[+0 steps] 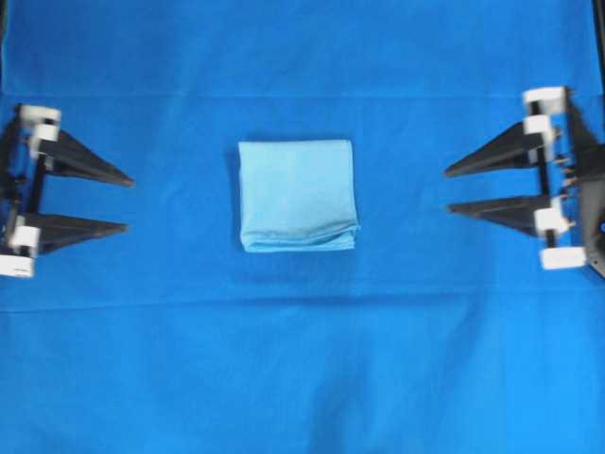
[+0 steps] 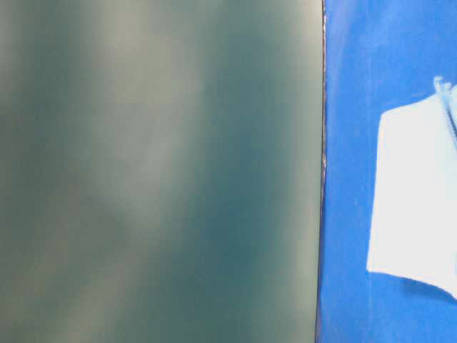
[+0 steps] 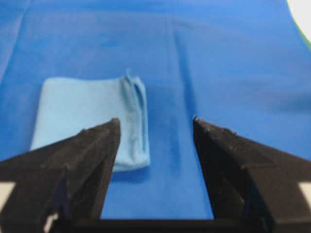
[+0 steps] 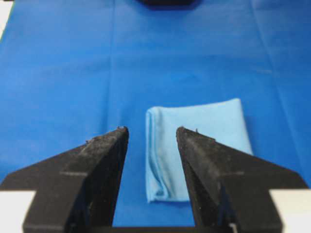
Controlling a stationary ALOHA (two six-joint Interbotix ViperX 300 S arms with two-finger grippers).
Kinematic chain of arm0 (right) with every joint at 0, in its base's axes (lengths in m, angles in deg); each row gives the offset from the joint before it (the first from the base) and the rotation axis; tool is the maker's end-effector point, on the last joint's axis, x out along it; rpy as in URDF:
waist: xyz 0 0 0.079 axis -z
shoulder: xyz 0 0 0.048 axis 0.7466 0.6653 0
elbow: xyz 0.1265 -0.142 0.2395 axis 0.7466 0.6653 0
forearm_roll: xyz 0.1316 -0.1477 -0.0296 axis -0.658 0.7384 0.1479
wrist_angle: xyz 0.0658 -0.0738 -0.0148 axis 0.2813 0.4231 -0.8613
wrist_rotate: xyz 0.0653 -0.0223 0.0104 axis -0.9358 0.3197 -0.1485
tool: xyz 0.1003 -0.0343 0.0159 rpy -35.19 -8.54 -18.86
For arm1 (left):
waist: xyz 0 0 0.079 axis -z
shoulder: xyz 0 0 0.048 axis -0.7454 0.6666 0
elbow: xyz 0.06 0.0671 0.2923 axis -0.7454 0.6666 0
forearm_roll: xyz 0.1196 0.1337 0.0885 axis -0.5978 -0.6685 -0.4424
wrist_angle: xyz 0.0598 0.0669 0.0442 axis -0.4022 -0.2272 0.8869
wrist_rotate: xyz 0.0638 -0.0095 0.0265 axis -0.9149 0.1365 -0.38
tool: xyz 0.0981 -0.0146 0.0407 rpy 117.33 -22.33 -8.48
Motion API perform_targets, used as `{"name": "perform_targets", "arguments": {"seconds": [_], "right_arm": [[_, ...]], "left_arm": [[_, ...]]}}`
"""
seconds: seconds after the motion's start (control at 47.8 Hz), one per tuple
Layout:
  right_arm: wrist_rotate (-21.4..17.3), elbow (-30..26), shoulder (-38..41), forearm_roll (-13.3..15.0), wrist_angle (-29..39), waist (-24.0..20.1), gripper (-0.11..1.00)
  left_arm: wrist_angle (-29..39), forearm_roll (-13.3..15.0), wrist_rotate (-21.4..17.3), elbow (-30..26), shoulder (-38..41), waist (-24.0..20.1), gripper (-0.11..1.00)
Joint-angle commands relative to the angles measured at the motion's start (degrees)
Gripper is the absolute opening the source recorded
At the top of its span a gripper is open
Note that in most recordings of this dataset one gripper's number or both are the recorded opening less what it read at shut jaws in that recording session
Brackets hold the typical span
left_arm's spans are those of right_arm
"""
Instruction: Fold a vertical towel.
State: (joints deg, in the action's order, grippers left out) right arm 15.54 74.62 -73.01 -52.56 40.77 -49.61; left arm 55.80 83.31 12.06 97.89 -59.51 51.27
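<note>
- Black, matt, wedge-shaped fingers on the left gripper (image 1: 129, 203): jaws spread wide, nothing between them; tips point toward the middle of the overhead view, well apart from the towel (image 1: 298, 195).
- Same black wedge fingers on the right gripper (image 1: 446, 190), mounted on white blocks: jaws spread wide, holding nothing, also well clear of the towel.
- Towel: light sky-blue cloth, folded to a near-square pad, lying flat at the centre of the deep-blue cloth (image 1: 302, 378), between the two grippers and touching neither.
- Overhead view: shows both grippers at once and layered edges stacked along the towel's lower side.
- Left wrist view: left gripper (image 3: 154, 121) fingers have a rough, grainy inner surface; the towel (image 3: 82, 114) lies ahead and to the left, its stitched, layered edge on the right side of the pad.
- Right wrist view: right gripper (image 4: 151, 130) frames the towel's (image 4: 204, 126) stacked edge between its fingertips, farther off; a dark shape sits at the top edge, too cropped to identify.
- Table-level view: mostly filled by a blurred grey-green surface (image 2: 157, 171); a strip of blue cloth and an overexposed, almost white towel (image 2: 414, 214) show at the right.
- Backdrop cloth: smooth weave with faint straight crease lines.
- No readable writing or labels.
</note>
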Motion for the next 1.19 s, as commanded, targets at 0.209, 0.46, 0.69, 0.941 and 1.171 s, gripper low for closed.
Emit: {"name": "perform_targets", "arguments": {"seconds": [0.209, 0.46, 0.69, 0.941, 1.171], "right_arm": [[-0.18, 11.60, -10.20, -0.18, -6.59, 3.52, 0.51], [-0.26, 20.30, -12.92, -2.64, -13.45, 5.89, 0.51], [-0.26, 21.45, -12.22, -3.16, -15.64, 6.24, 0.51], [-0.26, 21.36, -12.39, -3.08, -15.38, 6.24, 0.51], [-0.26, 21.27, -12.39, -3.08, -15.38, 6.24, 0.51]], "left_arm": [[0.88, 0.00, 0.35, 7.47, -11.43, -2.11, 0.58], [0.70, -0.09, 0.70, 12.13, -17.58, -2.11, 0.58], [0.88, -0.09, 0.70, 12.13, -18.02, -2.11, 0.58], [0.88, -0.09, 0.70, 12.13, -18.11, -2.11, 0.58], [0.88, -0.09, 0.70, 12.13, -18.11, -2.11, 0.58]]}}
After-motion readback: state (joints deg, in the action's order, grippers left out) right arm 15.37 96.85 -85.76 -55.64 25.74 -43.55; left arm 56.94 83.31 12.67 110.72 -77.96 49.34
